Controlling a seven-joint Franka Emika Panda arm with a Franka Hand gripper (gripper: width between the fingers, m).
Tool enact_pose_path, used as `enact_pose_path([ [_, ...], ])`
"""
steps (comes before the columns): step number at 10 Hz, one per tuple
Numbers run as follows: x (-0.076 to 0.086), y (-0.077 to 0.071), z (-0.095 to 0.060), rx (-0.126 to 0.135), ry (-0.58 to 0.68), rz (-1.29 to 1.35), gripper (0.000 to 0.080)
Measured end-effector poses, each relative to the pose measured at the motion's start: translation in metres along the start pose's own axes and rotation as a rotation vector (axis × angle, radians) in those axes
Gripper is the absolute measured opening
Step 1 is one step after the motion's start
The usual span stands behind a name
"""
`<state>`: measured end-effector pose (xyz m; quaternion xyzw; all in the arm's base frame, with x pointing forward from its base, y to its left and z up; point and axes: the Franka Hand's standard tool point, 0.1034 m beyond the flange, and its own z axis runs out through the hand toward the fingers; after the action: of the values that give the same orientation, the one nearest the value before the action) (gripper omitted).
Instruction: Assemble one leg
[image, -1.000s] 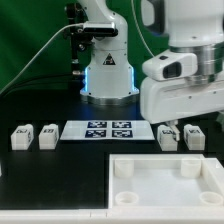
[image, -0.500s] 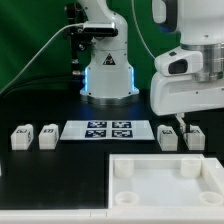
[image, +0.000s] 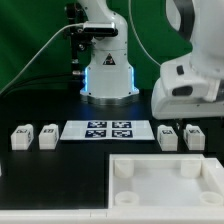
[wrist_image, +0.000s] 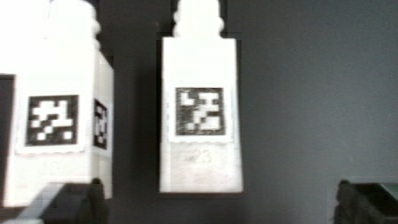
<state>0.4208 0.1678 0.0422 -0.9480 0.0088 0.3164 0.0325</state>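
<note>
Four legs, small white blocks with marker tags, lie on the black table: two at the exterior view's left (image: 22, 137) (image: 47, 137) and two at its right (image: 168, 137) (image: 193, 136). My gripper (image: 180, 122) hangs just above the right pair, open and empty. In the wrist view one leg (wrist_image: 199, 110) lies lengthwise with its near end between my two dark fingertips (wrist_image: 68, 204), not touched. A second leg (wrist_image: 54, 120) lies beside it. My gripper (wrist_image: 222, 205) holds nothing.
The large white tray-like part with corner sockets (image: 165, 195) lies at the front right. The marker board (image: 108, 130) lies in the middle, between the leg pairs. The robot base (image: 107, 70) stands behind it.
The arm's hand has shifted towards the exterior view's right and tilted a little above the right pair of legs. The legs have not moved.
</note>
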Motion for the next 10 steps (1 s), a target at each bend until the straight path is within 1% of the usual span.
enact_pose_path([
  [2,-0.005,0.003,0.004,-0.014,-0.193,-0.001,0.0648],
  [3,0.001,0.002,0.005,-0.011,-0.23,-0.002,0.0648],
  [4,0.002,0.001,0.007,-0.013,-0.229,0.014,0.0648],
  [6,-0.001,-0.004,0.02,-0.026,-0.252,0.021,0.0648],
  [10,-0.002,-0.008,0.036,-0.037,-0.264,0.017,0.0648],
])
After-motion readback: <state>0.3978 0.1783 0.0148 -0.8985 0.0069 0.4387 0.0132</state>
